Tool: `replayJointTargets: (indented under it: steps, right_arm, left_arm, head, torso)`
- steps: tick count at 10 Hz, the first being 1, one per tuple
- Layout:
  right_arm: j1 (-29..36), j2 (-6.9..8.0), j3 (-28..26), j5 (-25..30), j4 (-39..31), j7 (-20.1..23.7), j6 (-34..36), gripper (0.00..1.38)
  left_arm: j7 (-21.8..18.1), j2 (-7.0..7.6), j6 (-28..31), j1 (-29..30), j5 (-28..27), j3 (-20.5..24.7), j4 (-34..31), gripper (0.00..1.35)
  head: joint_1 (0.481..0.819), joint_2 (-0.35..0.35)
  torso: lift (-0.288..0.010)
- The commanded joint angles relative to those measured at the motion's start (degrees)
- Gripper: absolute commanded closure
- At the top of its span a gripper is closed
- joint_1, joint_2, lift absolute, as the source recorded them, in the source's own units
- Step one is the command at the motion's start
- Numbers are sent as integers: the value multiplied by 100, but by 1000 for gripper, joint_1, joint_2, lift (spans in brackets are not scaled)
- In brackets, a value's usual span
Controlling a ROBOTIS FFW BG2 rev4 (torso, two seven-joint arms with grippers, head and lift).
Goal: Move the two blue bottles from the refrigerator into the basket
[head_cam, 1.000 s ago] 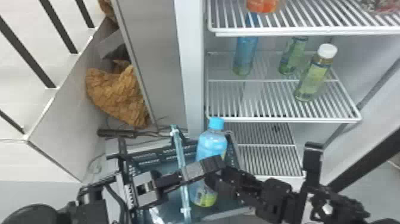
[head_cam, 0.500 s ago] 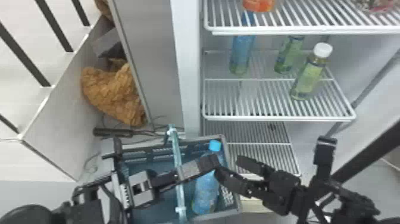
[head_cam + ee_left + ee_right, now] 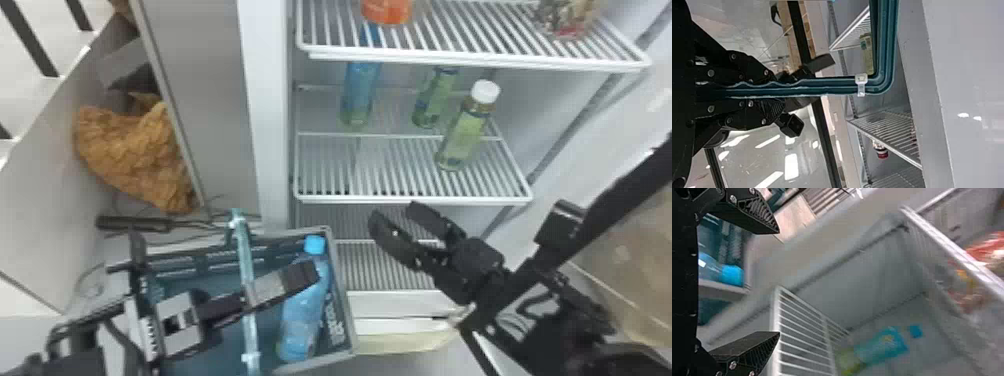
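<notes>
In the head view, a pale surface [image 3: 47, 20] is crossed by dark bars [image 3: 32, 37]. A crumpled brown sheet [image 3: 135, 155] is lodged beside a grey panel [image 3: 205, 100]. The refrigerator [image 3: 267, 125] is fitted with white wire shelves [image 3: 410, 200]. In the left wrist view, bright patches [image 3: 791, 166] are reflected in a glossy surface [image 3: 746, 160].

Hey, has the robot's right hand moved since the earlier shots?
Yes. In the head view, the right hand has shifted rightward, past the basket's right rim, and up toward the middle refrigerator shelf.
</notes>
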Motion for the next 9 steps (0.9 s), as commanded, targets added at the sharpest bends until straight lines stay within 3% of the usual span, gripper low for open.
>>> replayJointTargets:
  steps: [1,4,9]
  right_arm:
    - [-266,12,-49,89,246,-50,-398,147]
    - [-786,21,76,329,823,-261,-1088,142]
    - [-1855,30,556,843,1920,-665,-1931,139]
  left_arm:
    - [-1,2,0,3,2,-4,48,1202]
    - [8,11,0,31,2,-4,62,1202]
    - [8,20,0,-11,2,-84,118,1202]
  head:
    - [695,-145]
    - [695,-185]
    - [695,-183]
  torso:
    - [-220]
    - [-220]
    - [-220]
